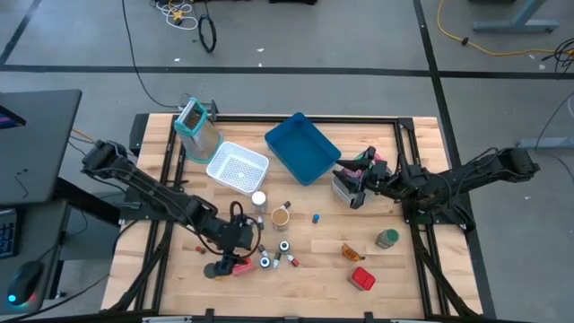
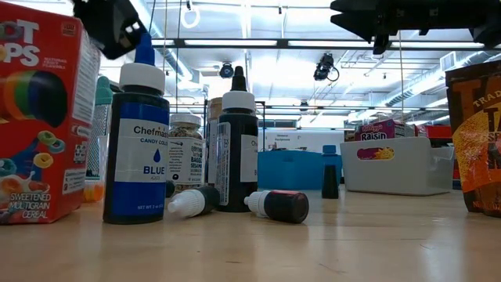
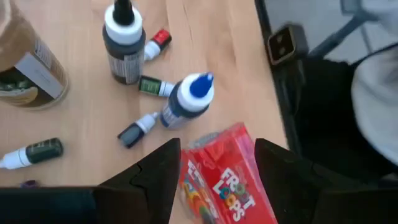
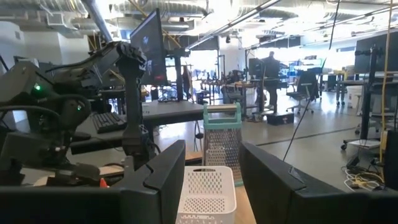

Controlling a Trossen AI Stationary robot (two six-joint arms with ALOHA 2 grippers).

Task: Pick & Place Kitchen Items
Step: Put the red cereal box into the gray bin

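1. Your left gripper (image 3: pixel 217 171) hangs just above the red cereal box (image 3: pixel 227 180) at the near left part of the table (image 1: pixel 314 256); its jaws are released, one on each side of the box.
2. Small bottles (image 1: pixel 269 260) stand and lie beside it.
3. Your right gripper (image 1: pixel 352 190) waits with parted, empty jaws, beside the blue tray (image 1: pixel 300 148).

White mesh basket (image 1: pixel 238 168) beside blue tray (image 1: pixel 302 147) — not touching.
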